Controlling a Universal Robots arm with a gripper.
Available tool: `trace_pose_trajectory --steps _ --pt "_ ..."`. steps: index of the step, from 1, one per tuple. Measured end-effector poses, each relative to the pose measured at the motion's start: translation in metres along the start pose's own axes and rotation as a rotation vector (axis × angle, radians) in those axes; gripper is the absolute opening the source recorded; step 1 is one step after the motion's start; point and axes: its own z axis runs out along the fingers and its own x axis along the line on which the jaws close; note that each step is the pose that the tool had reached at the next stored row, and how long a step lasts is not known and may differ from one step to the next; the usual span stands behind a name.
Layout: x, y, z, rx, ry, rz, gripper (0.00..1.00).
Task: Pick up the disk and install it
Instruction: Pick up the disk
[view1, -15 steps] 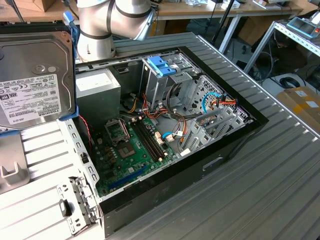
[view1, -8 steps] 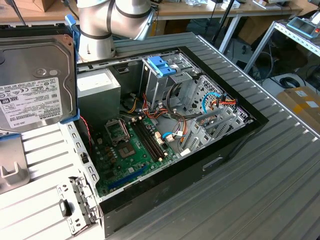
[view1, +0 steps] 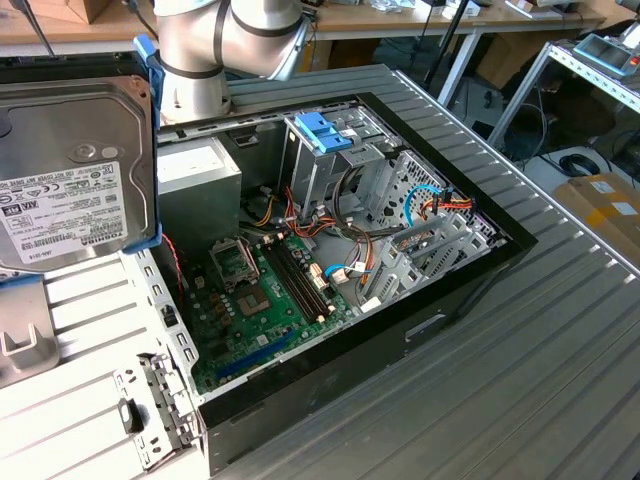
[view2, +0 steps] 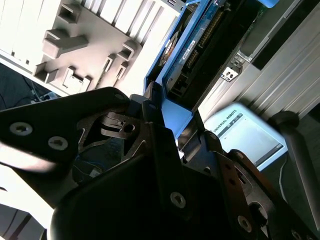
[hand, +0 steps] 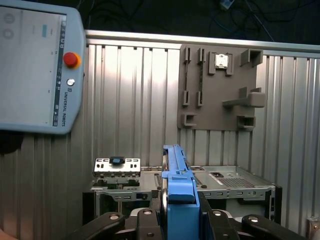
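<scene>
So the claw is clamped on the disk, with a black finger on each side of its light-blue rail, as both wrist views show. In the second wrist view the claw pinches the blue edge and the disk stretches away from it, with the circuit-board side showing.

In the exterior view the disk is up in the air on the exterior view's left. Its label side faces the camera, and it hangs over a pale metal panel just beside the open computer case. It isn't in the case. The arm stands behind it.

Inside the case there's the green motherboard, a grey power supply and a blue latch on the silver drive cage. The whole thing sits on a ribbed metal table. The first wrist view also catches a grey touchscreen controller and a grey fixture plate.
</scene>
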Motion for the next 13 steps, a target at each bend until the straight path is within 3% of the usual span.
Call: trace_pose_trajectory --steps 13 --pt "0.0116 0.0002 -0.0012 -0.0001 0.0001 0.000 0.37"
